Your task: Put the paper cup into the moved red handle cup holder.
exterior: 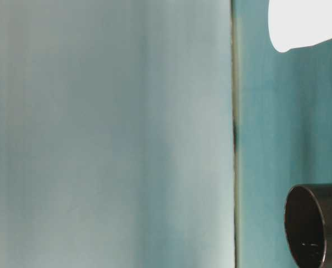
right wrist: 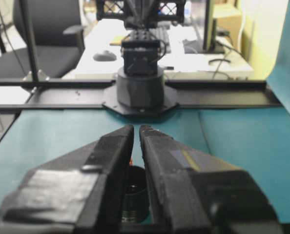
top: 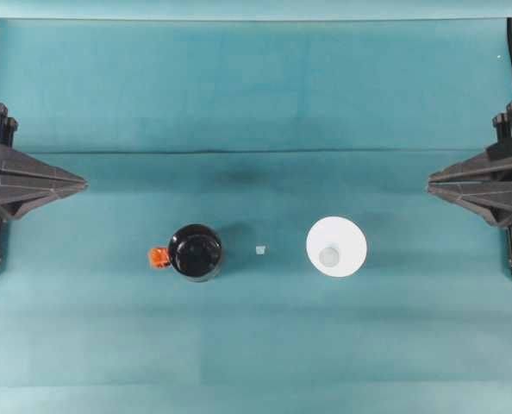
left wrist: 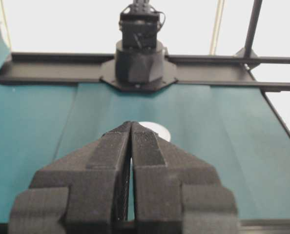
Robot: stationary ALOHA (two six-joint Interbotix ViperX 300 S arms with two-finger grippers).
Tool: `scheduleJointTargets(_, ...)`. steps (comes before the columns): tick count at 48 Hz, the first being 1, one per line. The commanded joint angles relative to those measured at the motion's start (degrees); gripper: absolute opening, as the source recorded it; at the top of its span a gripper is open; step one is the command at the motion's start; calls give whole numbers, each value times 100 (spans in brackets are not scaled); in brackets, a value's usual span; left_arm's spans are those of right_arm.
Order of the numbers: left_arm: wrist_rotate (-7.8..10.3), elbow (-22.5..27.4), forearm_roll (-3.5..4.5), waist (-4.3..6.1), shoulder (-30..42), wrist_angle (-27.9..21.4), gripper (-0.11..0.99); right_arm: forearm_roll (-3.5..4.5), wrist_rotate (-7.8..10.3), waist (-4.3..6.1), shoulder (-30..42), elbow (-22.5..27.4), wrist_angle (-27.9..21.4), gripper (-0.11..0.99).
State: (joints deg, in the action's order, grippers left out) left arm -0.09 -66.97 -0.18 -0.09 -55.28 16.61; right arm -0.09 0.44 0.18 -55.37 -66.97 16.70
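Centrally on the teal table [top: 256,345], the paper cup [top: 336,247] is seen from overhead as a plain white disc with a small greyish centre, well apart from the glossy black red handle cup holder [top: 195,252], whose orange-red stub juts from its left side. Between them a tiny pale scrap [top: 260,249] is seen. The left gripper [top: 82,183] and right gripper [top: 430,182] are held closed and empty at opposite table edges.
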Motion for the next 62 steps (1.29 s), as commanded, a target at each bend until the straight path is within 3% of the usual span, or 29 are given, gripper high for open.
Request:
scheduleJointTargets(1,-62,35,-44,88,62,-167,3,-18,35,-79,70,9,9,0)
scheduleJointTargets(4,-70,62,-44,141,62,-378,3,-97,70,-114,70,0,-185,2)
scheduleJointTargets(8,-70,123,-44,193,53,-606,3,-167,211,-149,44,9,-519,-6)
scheduleJointTargets(16,-70,193,-44,193,62,-905,3,-158,483,-158,-70,44,-870,-10)
scheduleJointTargets(26,-114,193,-44,193,237,-1239,3,-167,501,-158,-97,53,-1011,-10)
scheduleJointTargets(30,-281,202,-44,193,396,-1424,3,-167,501,-158,-70,53,-1090,-10)
scheduleJointTargets(38,-861,308,-44,202,738,-2013,3,-185,510,-158,-62,53,-1248,-10)
scheduleJointTargets(41,-1002,352,-44,202,844,-2259,3,-185,510,-158,-62,53,-1274,-10)
scheduleJointTargets(62,-1195,747,-44,211,1617,-3146,3,-185,519,-123,-62,53,-1459,-10)
